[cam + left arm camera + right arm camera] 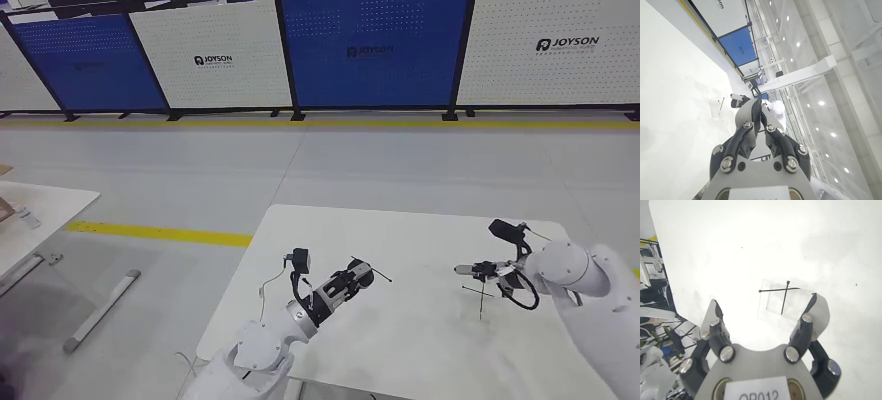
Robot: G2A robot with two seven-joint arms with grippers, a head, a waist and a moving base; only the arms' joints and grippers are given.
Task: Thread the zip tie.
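Toward the right edge of the worktop [400,345]: two crossed zip ties [786,289] lie on a clear sheet [775,308] | right gripper [764,299] hovers near them, spread wide | left of centre I see left gripper [759,104] pinching a third zip tie [383,277].

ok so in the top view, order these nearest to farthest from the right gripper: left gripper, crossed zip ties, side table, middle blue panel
From the right gripper:
1. crossed zip ties, on the table just beneath it
2. left gripper, across the table, with the held zip tie
3. side table, far left
4. middle blue panel, back wall
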